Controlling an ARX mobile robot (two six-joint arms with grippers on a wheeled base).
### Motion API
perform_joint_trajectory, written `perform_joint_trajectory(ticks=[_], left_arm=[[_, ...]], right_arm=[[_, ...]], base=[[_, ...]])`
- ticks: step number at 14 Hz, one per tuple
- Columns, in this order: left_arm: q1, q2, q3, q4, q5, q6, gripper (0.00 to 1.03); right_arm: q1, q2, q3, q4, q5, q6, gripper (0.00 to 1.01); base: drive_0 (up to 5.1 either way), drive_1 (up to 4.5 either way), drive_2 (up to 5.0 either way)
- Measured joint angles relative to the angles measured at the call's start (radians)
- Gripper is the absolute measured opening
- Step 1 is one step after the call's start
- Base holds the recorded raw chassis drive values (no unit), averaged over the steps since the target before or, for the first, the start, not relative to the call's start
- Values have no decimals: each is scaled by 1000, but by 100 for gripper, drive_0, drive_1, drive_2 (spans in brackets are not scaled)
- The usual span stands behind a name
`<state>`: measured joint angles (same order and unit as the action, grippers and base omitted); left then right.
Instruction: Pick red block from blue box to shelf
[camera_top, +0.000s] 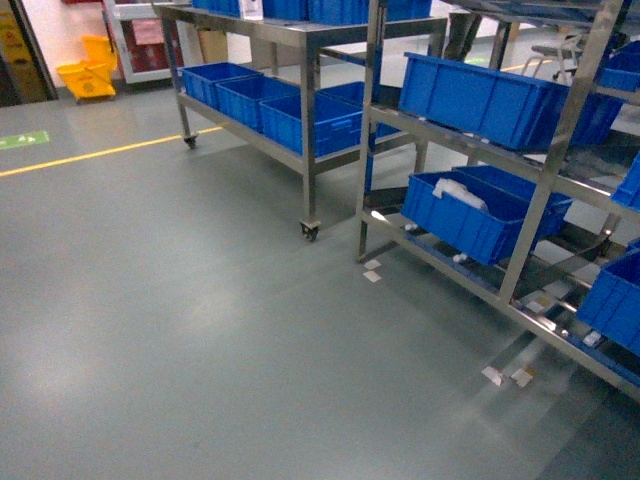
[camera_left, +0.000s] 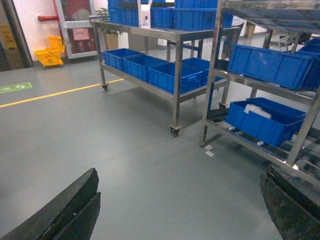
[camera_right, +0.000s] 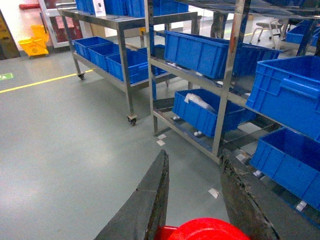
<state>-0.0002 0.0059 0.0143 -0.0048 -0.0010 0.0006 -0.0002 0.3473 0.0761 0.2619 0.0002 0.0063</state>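
The red block (camera_right: 202, 230) sits clamped between the right gripper (camera_right: 192, 200) fingers, above bare grey floor (camera_top: 200, 330). The left gripper (camera_left: 180, 210) hangs wide apart, holding nothing. The steel shelf (camera_top: 545, 170) stands right, open floor left.

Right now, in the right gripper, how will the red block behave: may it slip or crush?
The red block looks like glossy hard plastic, so it is probably stiff and will not crush. Its shine suggests it may slip between the fingers of the right gripper. It looks small, so it is likely light.
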Motion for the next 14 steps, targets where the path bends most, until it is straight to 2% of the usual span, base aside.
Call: perform_joint_trajectory(ticks=[12,14], left_arm=[[0,0,0,0,0,0,98],[0,0,0,-2,0,0,98]], right_arm=[[0,-1,0,1,0,0,26],[0,5,0,0,0,0,26]], base=[[-162,244,-568],[-161,-20,-302]])
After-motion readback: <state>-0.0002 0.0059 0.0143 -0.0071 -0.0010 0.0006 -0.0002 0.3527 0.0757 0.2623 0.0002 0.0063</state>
